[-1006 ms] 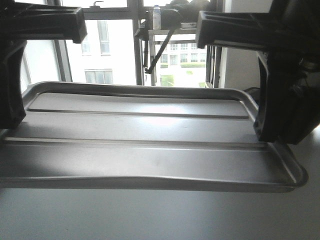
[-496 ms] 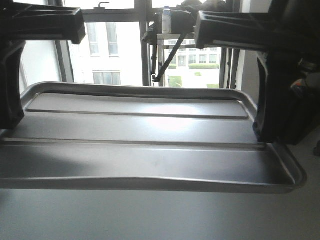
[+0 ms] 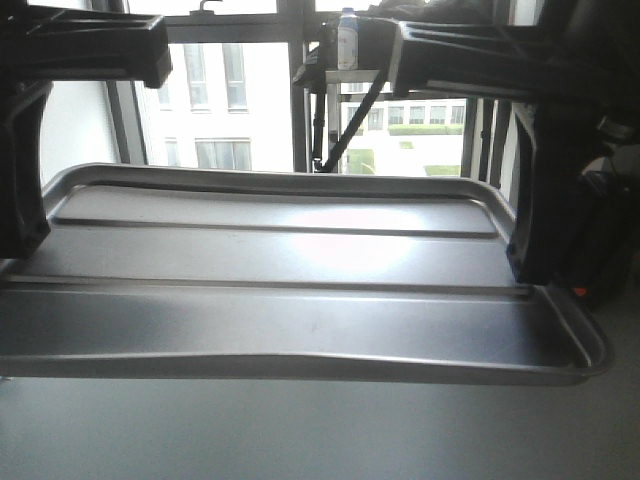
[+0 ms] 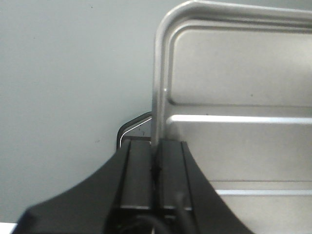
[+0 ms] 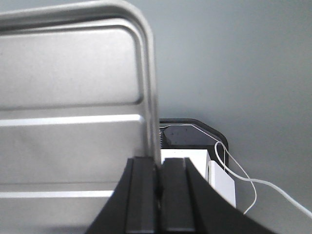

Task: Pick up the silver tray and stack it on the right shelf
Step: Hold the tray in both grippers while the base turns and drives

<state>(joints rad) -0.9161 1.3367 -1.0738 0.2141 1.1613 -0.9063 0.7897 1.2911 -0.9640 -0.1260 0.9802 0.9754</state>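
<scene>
Black fingers (image 4: 139,170) of left gripper (image 4: 155,165): pinched tight on the left rim of the large rectangular shiny silver tray (image 4: 234,87). Right gripper (image 5: 158,168): likewise clamped, on the right rim. The silver tray is carried level between both, above a plain grey surface (image 4: 63,73).

Change: tray and grippers sit as before, while the dark window mullion (image 3: 300,90) and white bottle (image 3: 347,25) have slid rightward.

Below right: white box (image 5: 222,183), white cable (image 5: 243,178).

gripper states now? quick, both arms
Left gripper: closed, fingers clamping the left rim of the silver tray.
Right gripper: closed, fingers clamping the tray's right rim.
</scene>
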